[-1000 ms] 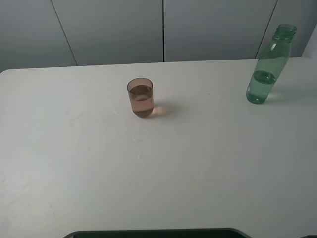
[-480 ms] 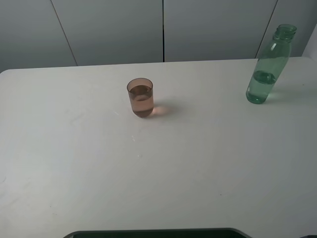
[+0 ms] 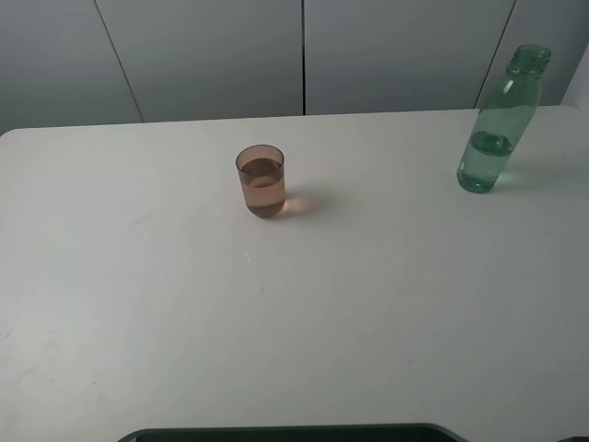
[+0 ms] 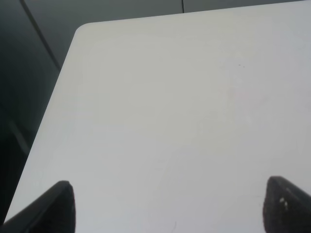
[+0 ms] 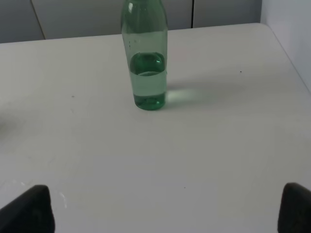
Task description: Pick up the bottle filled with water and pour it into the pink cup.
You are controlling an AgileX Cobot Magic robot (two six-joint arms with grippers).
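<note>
The green-tinted bottle [image 3: 496,127] stands upright at the table's far right, capless, water filling its lower part. It also shows in the right wrist view [image 5: 145,58], ahead of my right gripper [image 5: 165,211], which is open and empty with its fingertips [image 5: 29,208] wide apart and well short of the bottle. The pink cup [image 3: 261,180] stands upright near the table's middle back, holding liquid. My left gripper [image 4: 167,206] is open and empty over bare table near the left edge; its fingertips [image 4: 53,206] show at the frame's corners. Neither gripper appears in the exterior high view.
The white table [image 3: 294,313] has a rounded far left corner [image 4: 85,29]. Grey wall panels [image 3: 304,51] stand behind it. A dark strip [image 3: 294,433] lies along the front edge.
</note>
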